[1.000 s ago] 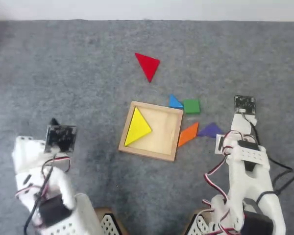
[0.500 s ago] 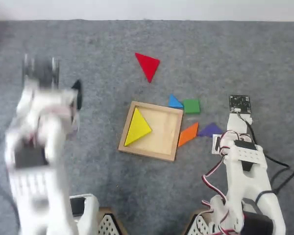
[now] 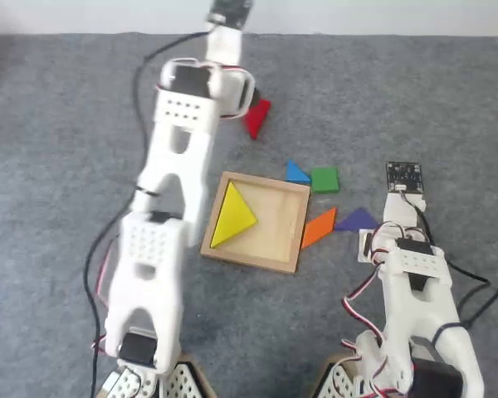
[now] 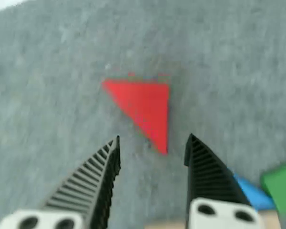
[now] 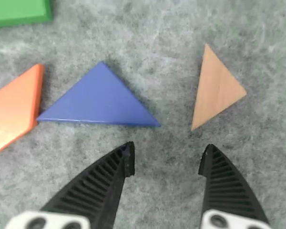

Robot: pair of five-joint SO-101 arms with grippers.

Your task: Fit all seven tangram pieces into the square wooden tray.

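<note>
HIGH VIEW
Table: grey felt-like covering over the table (image 3: 75,116).
Tray: the square wooden tray (image 3: 266,185) lies mid-table, turned slightly off square.
Tray contents: one yellow triangle (image 3: 231,215), flat on the tray floor, in the half nearer the left arm.
Loose pieces, far side: the red triangle (image 3: 260,118) lies well apart from the tray.
Loose pieces, tray corner: the light blue triangle (image 3: 296,173) and the green square (image 3: 324,179) are touching or nearly so, just beside the tray's far corner.
Loose pieces, right wall: the orange parallelogram (image 3: 319,226) is just beside the tray wall, with the dark blue triangle (image 3: 357,220) next to it.
Left arm: the left arm (image 3: 178,166) is stretched out past the tray, its far end over the red triangle and covering part of it.
Right arm: the right arm (image 3: 411,278) is folded near its base, its wrist beside the dark blue triangle.

LEFT WRIST VIEW
Left gripper: the left gripper (image 4: 152,140) is above the red triangle.
Fingers: the fingers (image 4: 102,176) are spread wide and hold nothing. The triangle's nearest tip lies in the gap between the fingertips, with no contact visible.
Background: the light blue triangle and green square lie beyond one finger.

RIGHT WRIST VIEW
Right gripper: the right gripper (image 5: 167,152) is above bare table.
Fingers: the fingers (image 5: 105,183) are spread wide, hold nothing and touch no piece.
Pieces ahead: the dark blue triangle lies near one fingertip and a plain wooden triangle (image 5: 217,90) near the other, the two apart from each other.
Pieces beyond: the orange parallelogram almost meets the dark blue triangle's corner, and the green square lies farther off.
</note>
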